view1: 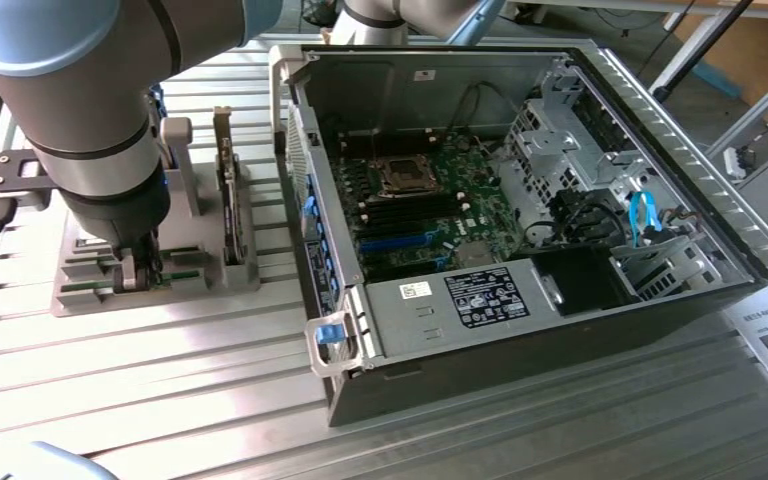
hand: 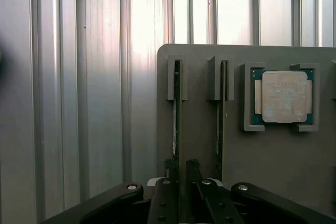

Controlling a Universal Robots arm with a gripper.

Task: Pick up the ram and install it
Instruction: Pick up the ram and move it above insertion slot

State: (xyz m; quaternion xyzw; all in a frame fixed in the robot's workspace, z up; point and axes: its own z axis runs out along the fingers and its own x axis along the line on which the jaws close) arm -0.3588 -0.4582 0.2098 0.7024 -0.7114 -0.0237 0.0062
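Pincer [hand: 180,170] first: its two dark fingers [hand: 169,169] stand one on each side of the ram [hand: 178,108] and are closed in against it, gripping the middle of the stick. The ram stands upright on its edge in a narrow slot of a grey holder [hand: 199,129], seated there and not lifted out. In the next slot a second stick [hand: 222,114] stands on edge in the same way, parallel to the ram and apart from it. On the far side of that second stick, a square silver processor chip [hand: 283,97] with a green border lies flat in its own square pocket of the holder. The holder rests on a ribbed metal table [hand: 105,77].

In the exterior view the grey arm [view1: 77,100] comes straight down over the holder, at that view's left. Just past it a taller dark card [view1: 231,200] stands upright in the same holder. Farther toward the exterior view's right sits an open computer case [view1: 424,75], lying with its open side up. Inside it are a green motherboard [view1: 411,210] with an empty processor socket [view1: 404,178], a labelled power supply [view1: 491,295] along the near wall, and blue cables [view1: 644,215] at the far end.
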